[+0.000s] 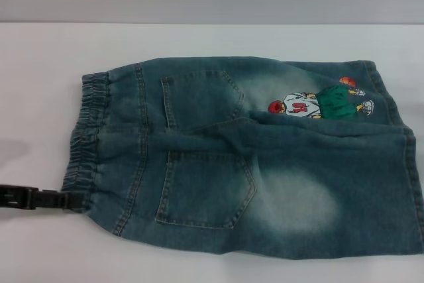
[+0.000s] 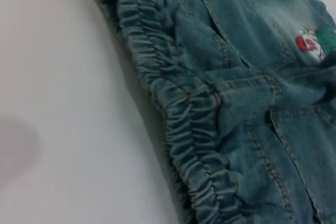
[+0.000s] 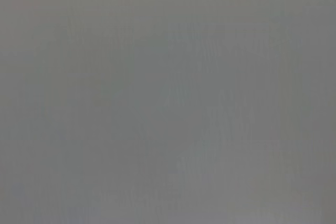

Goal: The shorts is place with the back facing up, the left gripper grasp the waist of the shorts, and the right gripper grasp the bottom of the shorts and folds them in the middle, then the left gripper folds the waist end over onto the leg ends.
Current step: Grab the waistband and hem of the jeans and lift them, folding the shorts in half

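left end effector (image 1: 66, 201) | touching waist of the shorts (image 1: 86, 144) | opening unclear

white table (image 1: 40, 111) with the shorts (image 1: 265, 177) lying flat

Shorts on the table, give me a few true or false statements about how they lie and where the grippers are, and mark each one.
1. The shorts lie back side up, both patch pockets showing. True.
2. The waist of the shorts points toward the robot's right. False: it is at the robot's left.
3. The left gripper is at the near corner of the waistband. True.
4. The right gripper holds the leg hems. False: it is not in view.
5. The cartoon print is on the near leg. False: it is on the far leg.
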You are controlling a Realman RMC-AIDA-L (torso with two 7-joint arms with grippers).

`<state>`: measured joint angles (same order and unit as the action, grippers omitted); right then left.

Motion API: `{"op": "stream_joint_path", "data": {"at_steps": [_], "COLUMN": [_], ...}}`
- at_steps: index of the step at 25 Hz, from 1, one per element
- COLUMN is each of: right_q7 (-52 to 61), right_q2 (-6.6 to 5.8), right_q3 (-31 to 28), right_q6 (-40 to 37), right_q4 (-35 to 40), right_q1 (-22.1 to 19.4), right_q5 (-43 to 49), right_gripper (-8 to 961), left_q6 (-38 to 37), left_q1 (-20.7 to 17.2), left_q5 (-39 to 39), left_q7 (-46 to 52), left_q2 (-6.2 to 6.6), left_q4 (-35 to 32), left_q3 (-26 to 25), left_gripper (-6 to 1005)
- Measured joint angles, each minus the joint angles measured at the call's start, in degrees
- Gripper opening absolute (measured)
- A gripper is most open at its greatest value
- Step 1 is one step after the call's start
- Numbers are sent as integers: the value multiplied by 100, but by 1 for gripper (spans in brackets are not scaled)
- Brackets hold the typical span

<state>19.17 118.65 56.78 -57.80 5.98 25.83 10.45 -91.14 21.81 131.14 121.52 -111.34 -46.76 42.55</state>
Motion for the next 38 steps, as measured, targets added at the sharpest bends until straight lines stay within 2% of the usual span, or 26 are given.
{"op": "stream_joint_path", "data": {"at_steps": [3,34,38], "right_q7": [-1,-1,-1], "right_q2": [0,-9,-9], "right_q3": [0,0,0], "right_q6": [-5,-21,-21], "right_q4": [0,0,0], "right_q1": [0,-8,-9], "right_q5": [0,0,0], "right_gripper": [768,767,769], "left_q6": [11,-252,-162], "left_q1": [60,362,395], "left_q5": [0,0,243], "left_q7": [29,81,177], "left_q2": [-34,-45,-39], "left_q4": [0,-57,-58], "left_q3": [157,132,139], "left_gripper": [841,840,840]}}
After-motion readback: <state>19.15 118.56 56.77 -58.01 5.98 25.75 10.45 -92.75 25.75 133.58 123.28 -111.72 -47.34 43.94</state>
